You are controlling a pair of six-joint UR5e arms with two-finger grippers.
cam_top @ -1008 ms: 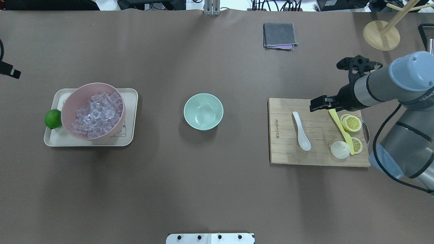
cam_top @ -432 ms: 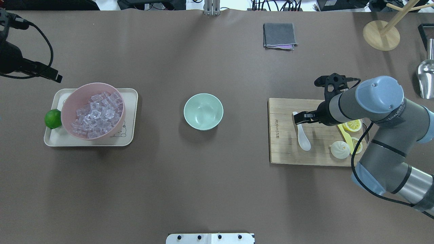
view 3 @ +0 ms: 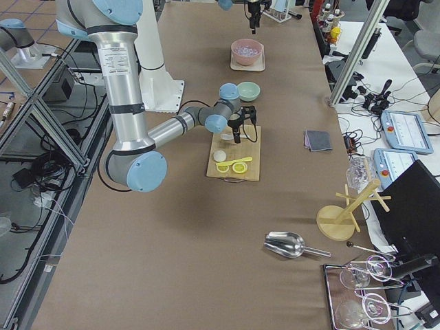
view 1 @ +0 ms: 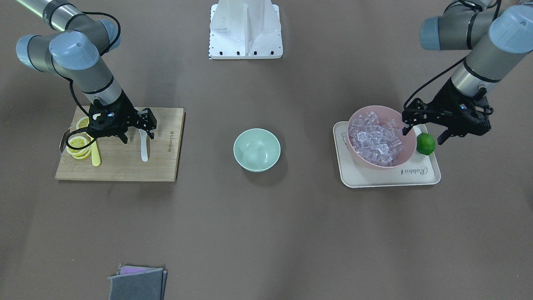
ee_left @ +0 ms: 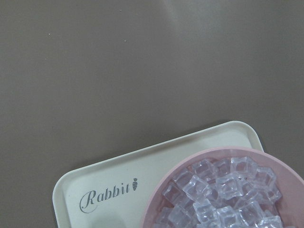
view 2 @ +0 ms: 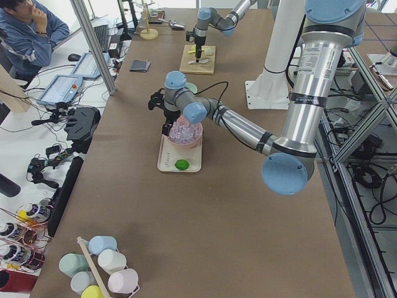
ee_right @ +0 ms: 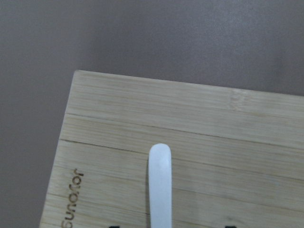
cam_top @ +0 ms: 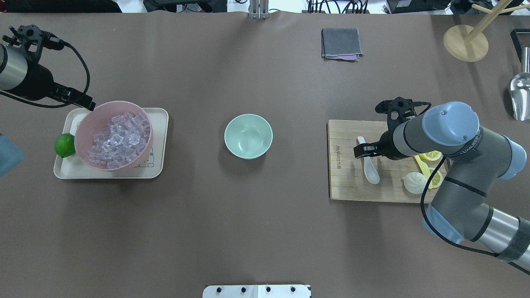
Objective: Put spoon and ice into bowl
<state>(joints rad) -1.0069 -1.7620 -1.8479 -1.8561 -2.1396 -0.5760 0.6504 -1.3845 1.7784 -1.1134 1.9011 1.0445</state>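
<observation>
The white spoon (cam_top: 369, 169) lies on the wooden cutting board (cam_top: 343, 186), also seen in the front view (view 1: 144, 150). My right gripper (cam_top: 361, 150) is open, its fingers on either side of the spoon's handle (ee_right: 160, 185), just above it. The mint-green bowl (cam_top: 248, 136) stands empty at the table's middle. Ice cubes (cam_top: 118, 138) fill the pink bowl (cam_top: 83, 128) on the cream tray (cam_top: 159, 120). My left gripper (view 1: 424, 133) is open and empty, above the pink bowl's outer rim near the lime (view 1: 425, 144). The left wrist view shows ice (ee_left: 223, 190) at its lower right.
A yellow knife (cam_top: 420, 163), lemon slices (cam_top: 430, 155) and a white bun (cam_top: 415, 183) lie on the board under my right arm. A grey cloth (cam_top: 341, 43), a wooden stand (cam_top: 466, 43) and a metal scoop (cam_top: 519, 97) are at the far side.
My right gripper has moved left across the board to the spoon's handle. My left arm has come in from the left edge to the pink bowl's rim.
</observation>
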